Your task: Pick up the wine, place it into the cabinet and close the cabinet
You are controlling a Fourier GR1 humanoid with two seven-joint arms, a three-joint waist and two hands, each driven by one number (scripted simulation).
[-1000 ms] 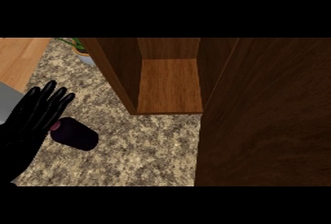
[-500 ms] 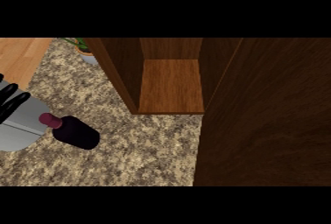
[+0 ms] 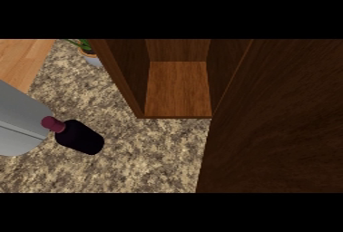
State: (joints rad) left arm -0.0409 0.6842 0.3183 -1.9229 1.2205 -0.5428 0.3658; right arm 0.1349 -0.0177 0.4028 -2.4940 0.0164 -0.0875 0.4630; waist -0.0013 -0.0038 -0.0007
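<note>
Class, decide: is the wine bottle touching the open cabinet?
Apart. The head view shows a stretch of speckled counter between the wine bottle and the cabinet.

No readable text or numbers, nothing legible on the wine bottle, the cabinet, the counter

A speckled granite countertop in brown, beige and black fills the lower left of the view. Near the top left, a small potted plant with thin green leaves stands on it in a pale pot. Past the counter's left edge lies light wooden floor.
</note>
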